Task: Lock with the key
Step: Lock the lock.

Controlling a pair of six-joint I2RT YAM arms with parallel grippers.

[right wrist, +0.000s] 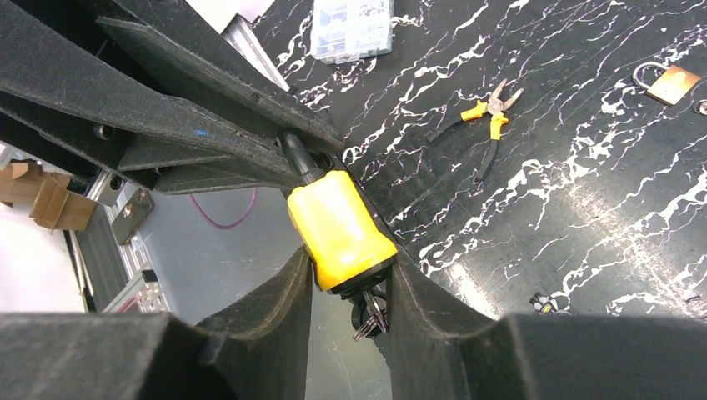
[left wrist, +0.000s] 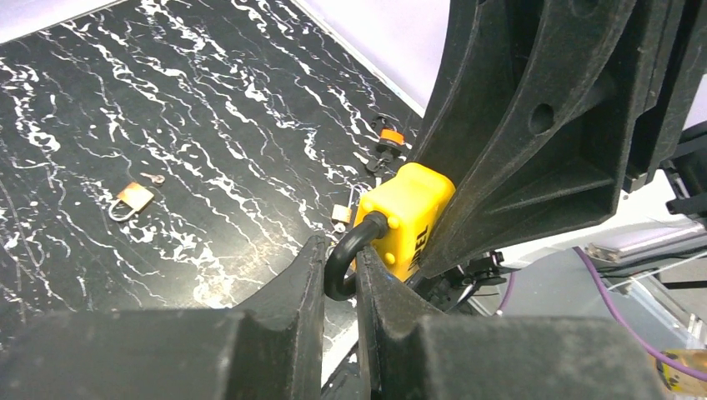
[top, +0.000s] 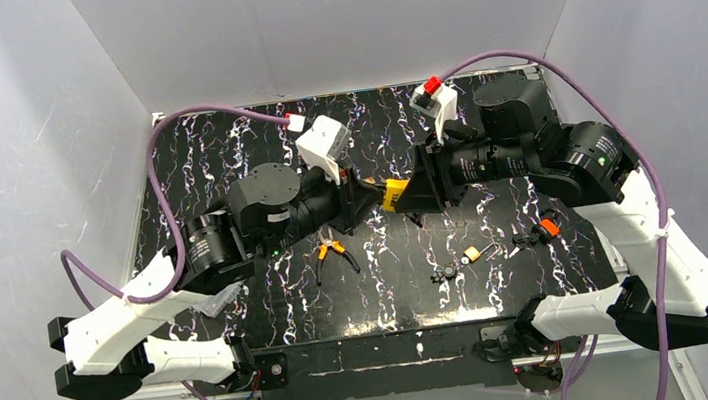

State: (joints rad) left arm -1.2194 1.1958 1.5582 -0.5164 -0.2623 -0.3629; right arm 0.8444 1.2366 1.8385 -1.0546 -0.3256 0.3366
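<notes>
The left gripper (left wrist: pixel 340 271) pinched the shackle (left wrist: pixel 348 247) of the padlock (left wrist: pixel 406 217), the right gripper (right wrist: pixel 348 265) clamped its body; a twist might slip the thin shackle loose.

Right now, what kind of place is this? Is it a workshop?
Probably a robot test booth in a lab. Plain white walls box in a black marbled table, a left arm and right arm hold a yellow padlock between them, and pliers lie nearby.
</notes>
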